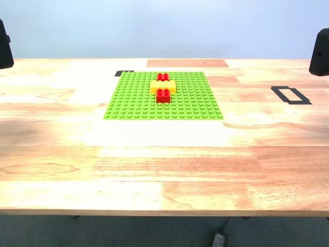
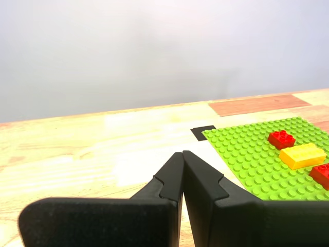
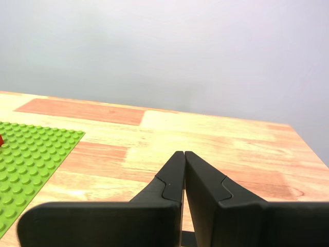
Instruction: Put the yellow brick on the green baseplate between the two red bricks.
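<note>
The yellow brick (image 1: pixel 163 86) sits on the green baseplate (image 1: pixel 133 100), between the two red bricks: one red brick (image 1: pixel 163 77) touches its far side and the other red brick (image 1: pixel 163 95) touches its near side, the three forming a short column near the middle of the plate's far half. My first gripper (image 2: pixel 183 153) is well apart from them, raised above the bare wooden table (image 1: pixel 164 164) off the plate's corner, its jaws pressed together with nothing between them; in its view the plate (image 2: pixel 247 154), the yellow brick (image 2: pixel 302 155) and the far red brick (image 2: pixel 281 139) show to one side, while the near red brick (image 2: pixel 321 175) is cut by the frame edge. My second gripper (image 3: pixel 184 153) is likewise closed on nothing, above the table beyond the plate's other side; its view catches only a corner of the plate (image 3: pixel 31 154) and a sliver of red at the frame edge, too small to identify. In the exterior view only dark arm parts show at the upper corners, so the grippers themselves are out of sight there. A black tape outline (image 1: pixel 291 94) lies on the table toward the exterior view's right, and a small black tape mark (image 1: pixel 123 73) sits at the plate's far corner. No writing or brand is legible anywhere.
</note>
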You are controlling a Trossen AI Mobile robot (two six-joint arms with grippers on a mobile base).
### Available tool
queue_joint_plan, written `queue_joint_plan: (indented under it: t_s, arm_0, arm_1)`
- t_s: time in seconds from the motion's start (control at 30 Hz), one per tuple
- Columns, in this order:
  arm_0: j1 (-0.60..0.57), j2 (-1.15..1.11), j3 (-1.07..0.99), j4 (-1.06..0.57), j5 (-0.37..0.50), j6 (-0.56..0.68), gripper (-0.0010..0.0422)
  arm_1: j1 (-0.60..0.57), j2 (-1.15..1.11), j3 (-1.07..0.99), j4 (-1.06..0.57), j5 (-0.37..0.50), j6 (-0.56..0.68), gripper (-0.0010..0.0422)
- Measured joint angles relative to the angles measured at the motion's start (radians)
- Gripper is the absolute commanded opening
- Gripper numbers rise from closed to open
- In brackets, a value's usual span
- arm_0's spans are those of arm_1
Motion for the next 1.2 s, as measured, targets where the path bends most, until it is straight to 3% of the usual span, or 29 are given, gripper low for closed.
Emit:
queue_joint_plan:
  t_s: [1.2]
  arm_0:
    - [0.000,0.000,0.000,0.005,0.001,0.000,0.0000]
  arm_1:
    - [0.000,0.000,0.000,0.000,0.000,0.000,0.0000]
